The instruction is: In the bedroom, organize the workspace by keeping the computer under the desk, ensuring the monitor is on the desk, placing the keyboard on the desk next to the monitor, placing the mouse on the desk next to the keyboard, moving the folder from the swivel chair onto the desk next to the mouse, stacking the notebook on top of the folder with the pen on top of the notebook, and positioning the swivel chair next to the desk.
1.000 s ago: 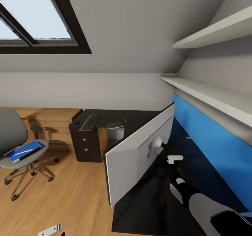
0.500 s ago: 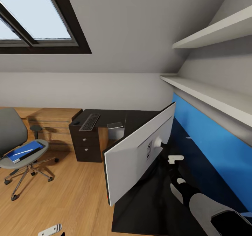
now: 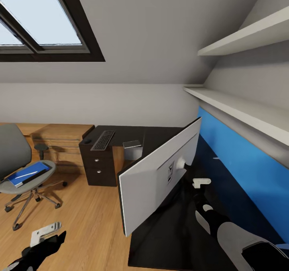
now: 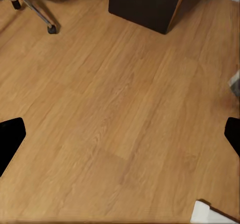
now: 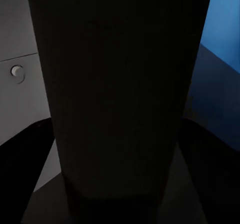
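Observation:
The monitor (image 3: pixel 160 178) stands tilted on the black desk (image 3: pixel 160 136), its white back toward me. My right gripper (image 3: pixel 192 185) reaches behind it. In the right wrist view the dark neck of the monitor (image 5: pixel 120 84) sits between the two fingers, gripped. The keyboard (image 3: pixel 102 140), the mouse (image 3: pixel 87 141) and the grey notebook (image 3: pixel 132 144) lie on the desk's far wing. The blue folder (image 3: pixel 28 173) with the white pen (image 3: pixel 26 175) on it rests on the swivel chair (image 3: pixel 16 150). My left gripper (image 3: pixel 50 235) hangs open over the floor (image 4: pixel 120 139).
A wooden dresser (image 3: pixel 60 140) stands left of the desk's drawer unit (image 3: pixel 100 166). A blue wall panel (image 3: pixel 241 162) and white shelves (image 3: pixel 241 110) run along the right. Wooden floor (image 3: pixel 80 222) lies between the chair and the desk. The chair's caster (image 4: pixel 51 29) is near the drawer unit (image 4: pixel 145 4).
My left arm has risen into the head view at the lower left. The monitor's near edge has swung slightly to the left.

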You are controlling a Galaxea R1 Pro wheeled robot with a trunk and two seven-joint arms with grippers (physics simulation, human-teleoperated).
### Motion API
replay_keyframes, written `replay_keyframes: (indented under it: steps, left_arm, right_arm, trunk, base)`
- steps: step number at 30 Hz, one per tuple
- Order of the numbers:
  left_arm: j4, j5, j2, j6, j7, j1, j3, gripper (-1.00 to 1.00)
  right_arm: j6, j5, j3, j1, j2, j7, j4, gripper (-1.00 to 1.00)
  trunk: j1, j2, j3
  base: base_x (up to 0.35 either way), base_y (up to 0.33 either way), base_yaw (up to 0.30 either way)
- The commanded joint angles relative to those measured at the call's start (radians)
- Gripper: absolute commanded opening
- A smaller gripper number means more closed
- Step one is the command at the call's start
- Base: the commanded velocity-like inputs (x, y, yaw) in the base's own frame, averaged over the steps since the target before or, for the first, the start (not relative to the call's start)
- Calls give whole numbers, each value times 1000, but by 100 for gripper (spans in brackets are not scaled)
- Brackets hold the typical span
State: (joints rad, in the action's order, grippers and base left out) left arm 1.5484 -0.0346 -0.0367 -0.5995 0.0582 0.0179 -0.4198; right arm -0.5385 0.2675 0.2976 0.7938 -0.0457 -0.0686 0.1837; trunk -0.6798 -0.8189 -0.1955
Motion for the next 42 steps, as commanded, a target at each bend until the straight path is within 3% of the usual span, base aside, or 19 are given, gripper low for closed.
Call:
replay_keyframes:
  steps: [1, 5, 6, 9, 23, 42]
  left_arm:
    - [28, -21, -2, -36, 3, -1, -2, 100]
    - [55, -92, -5, -71, 2, -16, -3, 100]
    - [51, -155, -8, -80, 0, -26, -2, 100]
    - [28, -189, -9, -82, -8, -31, 4, 100]
    - [40, -207, -1, -86, -12, -35, -39, 100]
    - [42, -208, 0, -89, -11, -35, -60, 100]
  right_arm:
    - [-1, -1, 15, 1, 0, -7, 0, -100]
    - [-1, -1, 15, 1, -1, -7, 0, -100]
    - [-1, -1, 15, 1, -2, -7, 0, -100]
    - [-1, -1, 14, 1, -3, -7, 0, -100]
    - [-1, -1, 15, 1, -6, -7, 0, -100]
    - [-1, -1, 15, 1, -6, -6, 0, -100]
  trunk:
    - [0, -1, -1]
    - [0, -1, -1]
    - [0, -1, -1]
    - [0, -1, -1]
    - [0, -1, -1]
    - [0, -1, 4]
  base:
    - [0, 0, 0]
    - [0, 0, 0]
    - [0, 0, 0]
    - [0, 0, 0]
    - [0, 0, -7]
    - [0, 0, -210]
